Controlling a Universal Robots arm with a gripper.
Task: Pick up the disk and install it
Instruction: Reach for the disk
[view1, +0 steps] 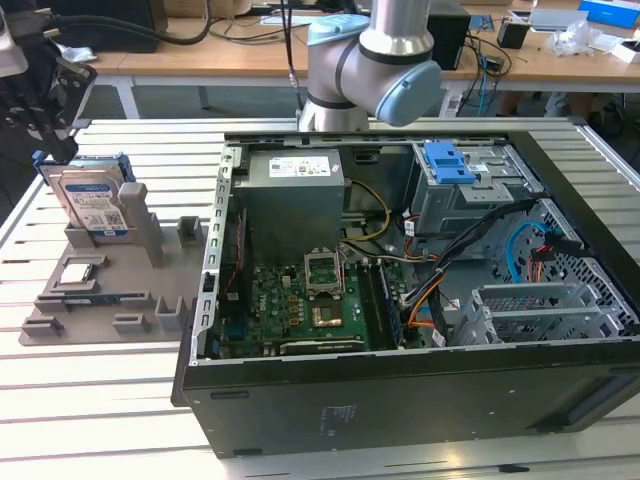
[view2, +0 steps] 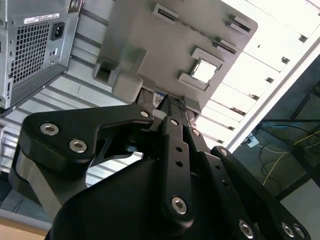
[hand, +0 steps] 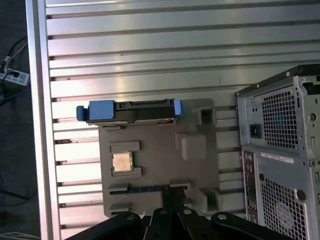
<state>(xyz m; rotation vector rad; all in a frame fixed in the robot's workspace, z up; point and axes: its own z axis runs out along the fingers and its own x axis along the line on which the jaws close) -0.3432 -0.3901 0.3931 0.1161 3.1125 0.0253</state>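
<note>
The disk (view1: 92, 200) is a silver drive with a white-and-blue label in a blue carrier. It stands on edge in a slot at the back of a grey fixture plate (view1: 150, 290), at the exterior view's left. In the first wrist view the disk (hand: 131, 110) is seen edge-on from above. My black gripper (view1: 58, 140) hangs above and just beside the disk's top, not touching it. Its fingers look shut with nothing between them in both wrist views (hand: 170, 197) (view2: 173, 102).
On the same plate lie a small square silver chip (hand: 121, 161) and a thin memory stick (hand: 145, 189). An open computer case (view1: 400, 390) stands beside the plate, with a blue-latched drive bay (view1: 450, 162) at its back. The slatted metal table (hand: 150, 45) extends beyond the disk.
</note>
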